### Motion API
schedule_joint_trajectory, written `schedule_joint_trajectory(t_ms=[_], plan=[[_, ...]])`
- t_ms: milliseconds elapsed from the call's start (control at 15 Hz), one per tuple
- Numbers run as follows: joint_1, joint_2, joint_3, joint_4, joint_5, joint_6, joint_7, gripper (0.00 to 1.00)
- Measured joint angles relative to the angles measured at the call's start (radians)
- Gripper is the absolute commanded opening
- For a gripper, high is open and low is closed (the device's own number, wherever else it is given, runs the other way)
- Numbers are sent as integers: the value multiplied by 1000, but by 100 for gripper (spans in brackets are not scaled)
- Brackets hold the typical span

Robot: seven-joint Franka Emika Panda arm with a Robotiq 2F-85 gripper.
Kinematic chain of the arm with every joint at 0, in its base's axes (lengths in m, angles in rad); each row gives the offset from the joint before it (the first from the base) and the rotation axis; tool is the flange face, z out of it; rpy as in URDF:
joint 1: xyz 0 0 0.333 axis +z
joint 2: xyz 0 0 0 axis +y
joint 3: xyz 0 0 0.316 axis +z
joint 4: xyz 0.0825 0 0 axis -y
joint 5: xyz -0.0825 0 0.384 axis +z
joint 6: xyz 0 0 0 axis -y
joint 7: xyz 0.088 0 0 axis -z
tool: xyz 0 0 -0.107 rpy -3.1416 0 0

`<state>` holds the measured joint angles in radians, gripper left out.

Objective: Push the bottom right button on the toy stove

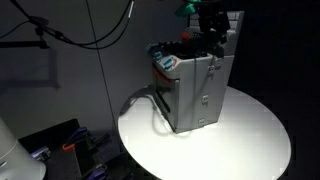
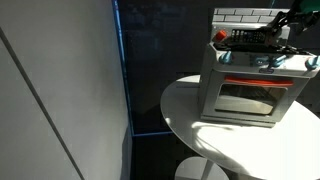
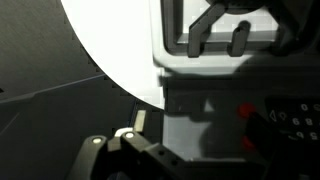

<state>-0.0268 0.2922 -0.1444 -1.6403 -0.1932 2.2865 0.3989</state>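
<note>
The toy stove is a grey box on a round white table. It shows in both exterior views, with its glass oven door and red strip facing one camera. My gripper hangs over the stove's top at the back, close above the dark burners. In the wrist view I see the stove's grey surface from close up, with a small red button beside dark shapes. Part of my gripper's linkage shows at the lower left. The fingertips show black at the bottom.
A thin curved shadow falls on the table by the stove. A white tiled wall piece stands behind the stove. A pale grey wall panel fills the near side. Cables hang in the background.
</note>
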Motion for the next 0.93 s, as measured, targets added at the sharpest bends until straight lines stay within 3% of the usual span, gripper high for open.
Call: schedule_joint_trajectory(t_ms=[933], plan=[[0,27,-8,34,0,0,0,100]])
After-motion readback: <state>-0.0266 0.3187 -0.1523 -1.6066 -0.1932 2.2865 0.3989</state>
